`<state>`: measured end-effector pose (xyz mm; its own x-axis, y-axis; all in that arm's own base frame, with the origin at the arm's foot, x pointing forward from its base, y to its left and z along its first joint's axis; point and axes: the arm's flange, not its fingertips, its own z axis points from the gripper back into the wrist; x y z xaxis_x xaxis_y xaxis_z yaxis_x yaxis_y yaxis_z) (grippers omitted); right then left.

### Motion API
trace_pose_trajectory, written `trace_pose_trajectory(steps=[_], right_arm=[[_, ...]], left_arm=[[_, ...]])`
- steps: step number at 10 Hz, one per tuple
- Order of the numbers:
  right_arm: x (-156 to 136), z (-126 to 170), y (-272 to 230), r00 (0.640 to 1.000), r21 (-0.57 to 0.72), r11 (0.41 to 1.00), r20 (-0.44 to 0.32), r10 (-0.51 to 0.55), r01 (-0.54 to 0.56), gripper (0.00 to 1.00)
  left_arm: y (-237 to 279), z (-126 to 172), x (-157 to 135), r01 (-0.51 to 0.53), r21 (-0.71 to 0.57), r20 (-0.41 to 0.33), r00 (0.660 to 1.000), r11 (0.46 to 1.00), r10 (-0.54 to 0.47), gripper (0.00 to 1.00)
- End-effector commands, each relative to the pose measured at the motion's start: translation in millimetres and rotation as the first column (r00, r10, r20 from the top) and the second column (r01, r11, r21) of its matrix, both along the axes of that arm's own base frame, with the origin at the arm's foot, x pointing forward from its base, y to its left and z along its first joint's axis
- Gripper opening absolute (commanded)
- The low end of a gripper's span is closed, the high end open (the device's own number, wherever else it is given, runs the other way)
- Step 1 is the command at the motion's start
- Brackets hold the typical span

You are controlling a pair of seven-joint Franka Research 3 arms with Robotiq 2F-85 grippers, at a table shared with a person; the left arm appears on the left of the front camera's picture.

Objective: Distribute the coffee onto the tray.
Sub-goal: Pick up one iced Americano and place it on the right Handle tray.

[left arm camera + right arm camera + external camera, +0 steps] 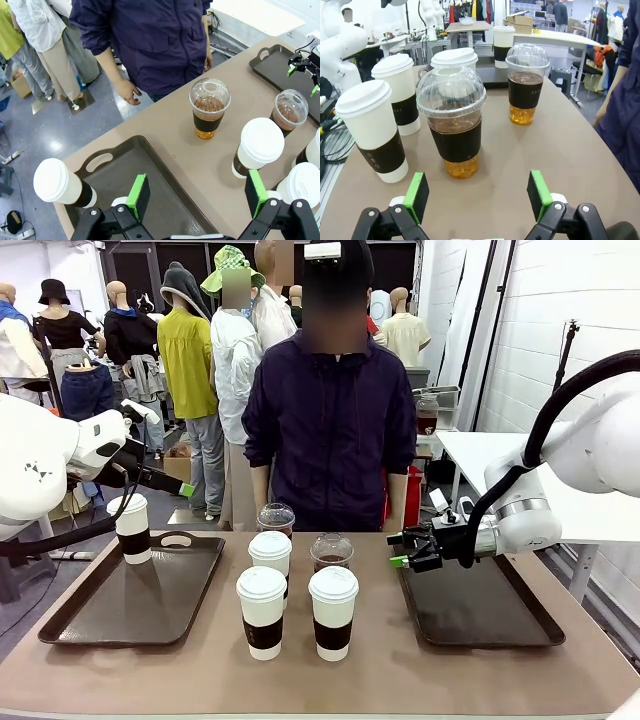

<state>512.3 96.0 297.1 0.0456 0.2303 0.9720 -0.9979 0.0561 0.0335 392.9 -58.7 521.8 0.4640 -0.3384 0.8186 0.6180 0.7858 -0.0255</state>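
Note:
One white lidded coffee cup with a brown sleeve (131, 530) (60, 182) stands in the far left corner of the left tray (100, 615) (150, 200). Three more white cups (262, 612) (333, 612) (270, 558) and two clear dome-lidded cups (276, 520) (331, 552) cluster at the table's middle. My left gripper (183, 487) (197, 192) hangs open and empty above the left tray's far edge. Low by the right tray (478, 605), my right gripper (405, 548) (477, 192) is open, facing the nearer clear cup (452, 120) a short gap away.
A person in a dark jacket (330, 420) stands at the far edge, hands hanging by the table rim (127, 92). The right tray holds nothing. Bare tabletop (320, 680) lies along the near edge.

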Motion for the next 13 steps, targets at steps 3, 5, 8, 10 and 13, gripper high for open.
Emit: trace_pose_trajectory(steps=[3,5,8,10,13], right_arm=[[7.0,-22.4,17.6,1.0,0.066,0.998,0.013,0.004,-0.005,1.0],[11.1,-31.5,31.5,1.0,0.07,0.997,0.011,0.018,-0.019,1.0],[15.9,-40.3,53.1,0.999,0.086,0.995,-0.007,0.052,-0.051,1.0],[16.1,-46.8,64.0,0.998,0.097,0.993,-0.021,0.067,-0.065,1.0],[10.1,-52.0,76.1,0.994,0.11,0.989,-0.039,0.103,-0.098,1.0]], left_arm=[[1.1,0.0,-0.3,0.001,0.0,-0.005,1.0,1.0,-0.001,1.0],[1.1,0.0,-0.3,0.001,0.0,-0.005,1.0,1.0,-0.001,1.0],[1.1,0.0,-0.3,0.001,0.0,-0.005,1.0,1.0,-0.001,1.0],[1.1,0.0,-0.3,0.001,0.0,-0.005,1.0,1.0,-0.001,1.0],[1.1,0.0,-0.3,0.001,0.0,-0.005,1.0,1.0,-0.001,1.0]])
